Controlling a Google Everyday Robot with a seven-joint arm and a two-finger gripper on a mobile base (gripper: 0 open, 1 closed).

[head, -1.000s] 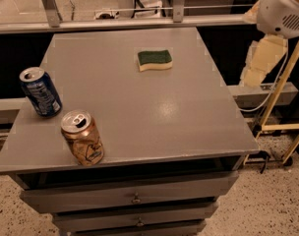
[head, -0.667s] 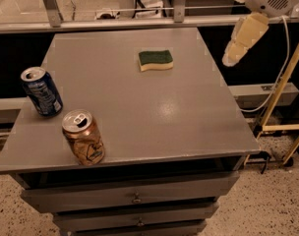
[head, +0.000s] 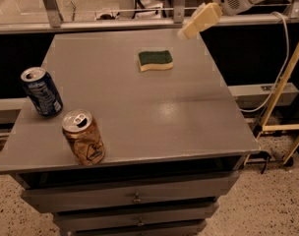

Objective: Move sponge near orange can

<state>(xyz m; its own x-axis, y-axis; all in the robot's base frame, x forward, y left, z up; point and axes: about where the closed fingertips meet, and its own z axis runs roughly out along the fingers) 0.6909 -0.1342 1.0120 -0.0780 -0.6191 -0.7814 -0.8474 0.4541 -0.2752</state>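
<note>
On the matte grey table (head: 189,132), wavy-edged green-topped foam sponge (head: 156,60), well apart from orange can (head: 84,137); cream gripper (head: 198,21) above far-right corner, grip indiscernible.

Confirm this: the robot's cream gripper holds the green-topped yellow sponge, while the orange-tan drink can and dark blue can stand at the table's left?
No. The camera view shows the green-topped yellow sponge lying on the grey table, apart from the cream gripper above its far right corner. The orange-tan drink can and dark blue can do stand at the left.
</note>
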